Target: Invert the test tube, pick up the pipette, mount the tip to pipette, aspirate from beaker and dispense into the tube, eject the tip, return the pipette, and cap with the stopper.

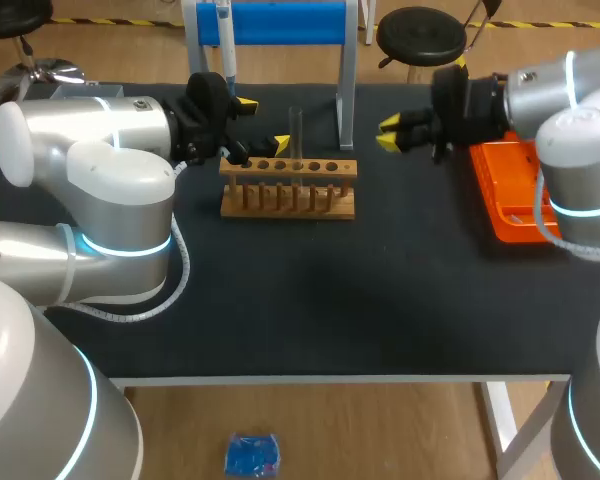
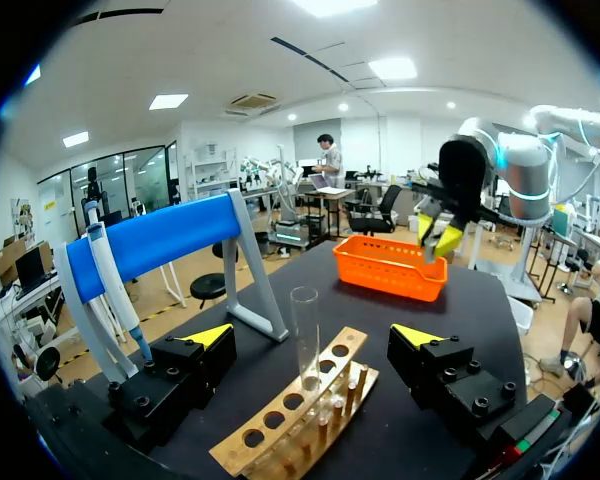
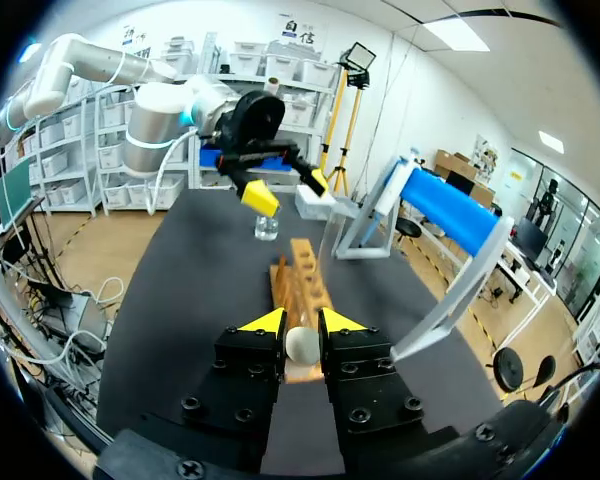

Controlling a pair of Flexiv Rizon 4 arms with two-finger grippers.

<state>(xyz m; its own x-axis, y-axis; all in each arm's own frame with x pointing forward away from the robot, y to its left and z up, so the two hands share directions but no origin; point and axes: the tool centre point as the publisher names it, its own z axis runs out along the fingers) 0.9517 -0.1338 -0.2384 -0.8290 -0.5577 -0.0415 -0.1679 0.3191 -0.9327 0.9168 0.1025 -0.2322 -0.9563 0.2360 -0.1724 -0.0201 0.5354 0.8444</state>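
The test tube [image 1: 296,135] stands upright in the wooden rack [image 1: 288,190] near the tabletop's far edge, just ahead of the wide-open left hand [image 1: 263,122]. A pale stopper [image 3: 301,345] is gripped in the right hand [image 3: 302,322]. It is best centred over the tube's mouth and pressed straight down.

I have the rack [image 1: 288,187] mid-table, with the tube [image 1: 296,135] upright in it. Behind the rack is the stand [image 1: 280,22], and the pipette [image 1: 226,45] hangs at its left end. The basket [image 1: 495,190] lies well right of the rack. My left gripper [image 1: 263,122] is at the rack's left end, with the tube ahead between its spread fingers. My right gripper [image 1: 388,133], between rack and basket, pinches the stopper [image 3: 302,345].
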